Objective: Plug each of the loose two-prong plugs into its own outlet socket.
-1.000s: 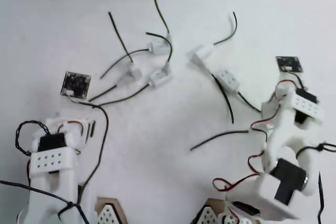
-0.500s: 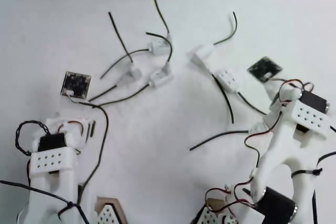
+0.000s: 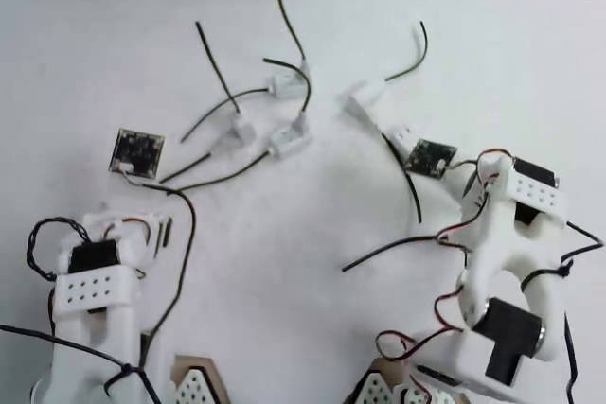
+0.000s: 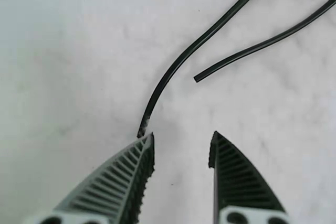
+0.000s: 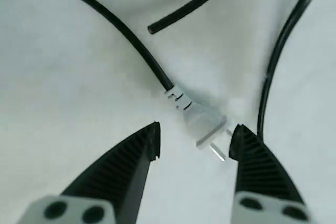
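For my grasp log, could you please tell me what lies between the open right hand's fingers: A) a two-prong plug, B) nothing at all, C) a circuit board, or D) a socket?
A: the right wrist view shows a white plug, its two prongs bare, lying in the gap of the open right hand.

White socket (image 3: 401, 136) partly under the right arm's camera board (image 3: 431, 158), some holes showing.
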### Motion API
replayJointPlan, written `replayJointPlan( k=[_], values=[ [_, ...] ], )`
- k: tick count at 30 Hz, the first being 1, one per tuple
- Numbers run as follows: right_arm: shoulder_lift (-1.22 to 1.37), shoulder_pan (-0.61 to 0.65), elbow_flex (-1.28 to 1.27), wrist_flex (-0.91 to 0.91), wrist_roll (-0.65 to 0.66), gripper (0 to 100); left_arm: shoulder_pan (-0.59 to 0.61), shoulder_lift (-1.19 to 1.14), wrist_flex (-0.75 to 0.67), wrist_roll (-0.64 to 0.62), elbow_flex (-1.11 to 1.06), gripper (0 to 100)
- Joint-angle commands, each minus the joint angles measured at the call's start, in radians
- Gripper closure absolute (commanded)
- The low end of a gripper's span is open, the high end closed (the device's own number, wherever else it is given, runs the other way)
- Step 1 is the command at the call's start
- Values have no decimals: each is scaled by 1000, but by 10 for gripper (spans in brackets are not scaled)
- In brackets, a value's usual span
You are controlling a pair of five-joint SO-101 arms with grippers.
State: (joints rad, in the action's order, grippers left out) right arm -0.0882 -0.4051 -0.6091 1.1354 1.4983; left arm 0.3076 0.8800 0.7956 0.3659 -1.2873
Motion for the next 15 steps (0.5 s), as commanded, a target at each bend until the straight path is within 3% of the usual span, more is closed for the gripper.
replayJointPlan(
  k=[1, 9, 15],
  values=[
    [48, -15, 8, -38, 25, 783, 7, 22, -18, 12, 3, 819],
    [113, -50, 8, -35, 49, 793, 7, 22, -18, 12, 3, 819],
    [111, -65, -34, -30, 43, 990, 7, 22, -18, 12, 3, 819]
  ],
)
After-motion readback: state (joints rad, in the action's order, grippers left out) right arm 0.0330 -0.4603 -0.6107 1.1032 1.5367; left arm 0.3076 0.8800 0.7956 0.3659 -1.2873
